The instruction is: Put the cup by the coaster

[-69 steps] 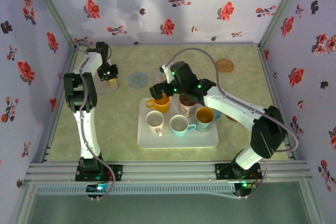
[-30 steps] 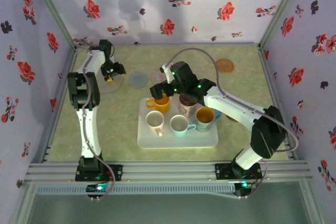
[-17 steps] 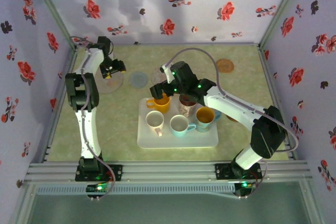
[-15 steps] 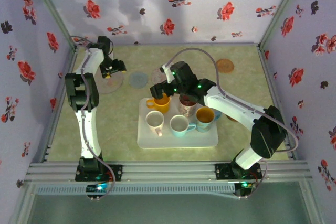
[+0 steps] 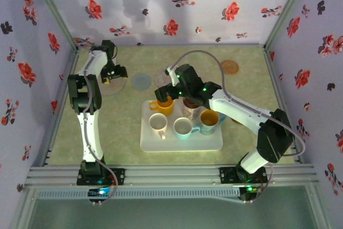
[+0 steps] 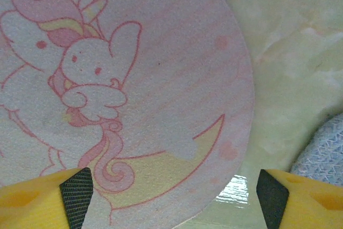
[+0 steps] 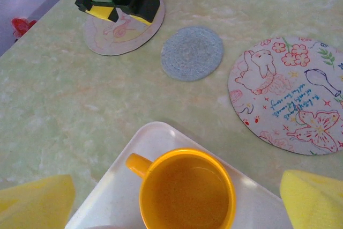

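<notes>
Flowery walls, green marbled desk (image 5: 123,127). Orange cup (image 7: 186,194) sits on the white tray (image 5: 161,143), not lifted yet. Right arm (image 5: 236,108) hangs its jaws wide open above it, gripping nothing. Left arm (image 5: 88,95) has its jaws spread and empty over the pink unicorn coaster (image 6: 134,79). So basically everything's left: grab, carry, set down.
</notes>
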